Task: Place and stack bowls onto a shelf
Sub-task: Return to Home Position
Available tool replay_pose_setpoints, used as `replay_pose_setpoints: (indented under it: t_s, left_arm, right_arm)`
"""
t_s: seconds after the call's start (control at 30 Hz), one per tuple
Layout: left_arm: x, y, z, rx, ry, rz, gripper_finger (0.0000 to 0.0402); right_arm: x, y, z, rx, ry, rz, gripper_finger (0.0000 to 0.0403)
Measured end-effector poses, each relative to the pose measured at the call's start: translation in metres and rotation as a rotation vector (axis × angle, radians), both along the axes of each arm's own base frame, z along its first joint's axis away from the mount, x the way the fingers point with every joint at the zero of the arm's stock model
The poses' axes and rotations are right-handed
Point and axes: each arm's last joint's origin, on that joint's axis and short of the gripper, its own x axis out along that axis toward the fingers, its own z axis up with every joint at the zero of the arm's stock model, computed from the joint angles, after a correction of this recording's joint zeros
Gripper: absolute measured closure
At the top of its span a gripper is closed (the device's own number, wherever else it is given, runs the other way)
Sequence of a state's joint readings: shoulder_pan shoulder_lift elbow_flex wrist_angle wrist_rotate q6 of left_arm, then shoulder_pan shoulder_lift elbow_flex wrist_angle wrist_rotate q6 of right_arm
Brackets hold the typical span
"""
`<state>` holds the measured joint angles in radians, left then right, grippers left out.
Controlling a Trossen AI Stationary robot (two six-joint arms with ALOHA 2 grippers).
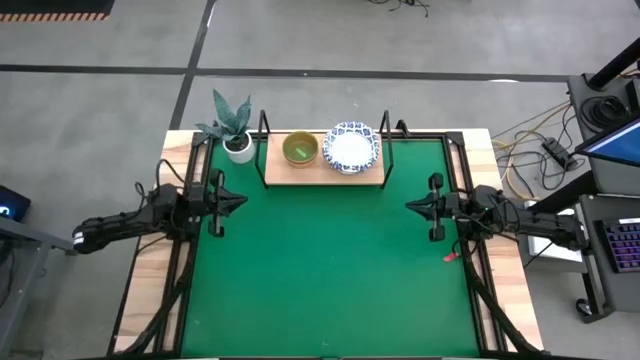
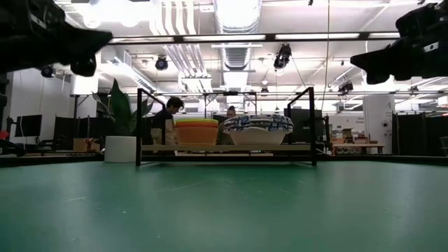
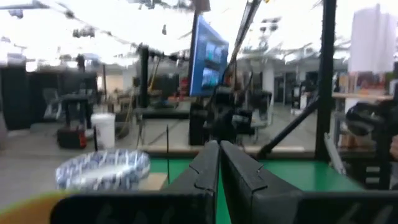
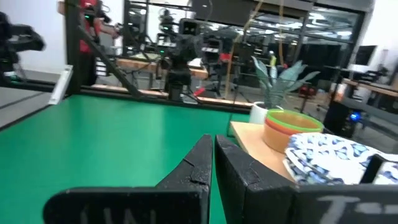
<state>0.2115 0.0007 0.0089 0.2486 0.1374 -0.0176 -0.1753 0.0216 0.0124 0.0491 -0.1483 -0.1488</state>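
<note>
The shelf (image 1: 322, 172) stands at the far middle of the green mat, a light wooden board on a black frame. On it rest a stack of plain plastic bowls (image 1: 300, 149), yellow-green on top, and a stack of white bowls with blue rims (image 1: 351, 147) to its right. Both stacks show in the low view, the plastic bowls (image 2: 197, 131) and the blue-rimmed bowls (image 2: 257, 129). My left gripper (image 1: 240, 199) is shut and empty at the mat's left edge, raised above it. My right gripper (image 1: 411, 206) is shut and empty at the mat's right edge.
A small white pot with a green plant (image 1: 236, 140) stands just left of the shelf. The black table frame (image 1: 455, 160) runs along both sides. People show in the room behind the shelf (image 2: 168, 112). A red item (image 1: 452, 256) lies by the right arm.
</note>
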Motion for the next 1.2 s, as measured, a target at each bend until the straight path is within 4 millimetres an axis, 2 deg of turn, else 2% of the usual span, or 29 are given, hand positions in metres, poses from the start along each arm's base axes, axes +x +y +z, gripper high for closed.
replay_pose_setpoints:
  t_s: [0.2,0.43,0.6,0.87,1.2]
  left_arm:
    - [0.0011,0.003,-0.0034,-0.062,0.032,0.084,0.0402]
    - [0.0016,0.0032,-0.0047,-0.075,0.045,0.085,0.0402]
    - [0.0016,0.0063,-0.0055,-0.092,0.051,0.189,0.0402]
    - [0.0015,0.0064,-0.0037,-0.091,0.051,0.193,0.0402]
    - [0.0016,0.0064,-0.0035,-0.091,0.051,0.193,0.0402]
  right_arm:
    - [-0.0001,-0.0011,-0.0011,0.024,0.009,-0.036,0.0394]
    - [0.0012,-0.0016,-0.0036,0.114,0.034,-0.044,0.0394]
    - [0.0023,-0.0018,-0.0053,0.109,0.054,-0.046,0.0394]
    - [0.0028,-0.0019,-0.0061,0.22,0.056,-0.045,0.0394]
    - [0.0029,-0.0019,-0.0061,0.203,0.057,-0.045,0.0394]
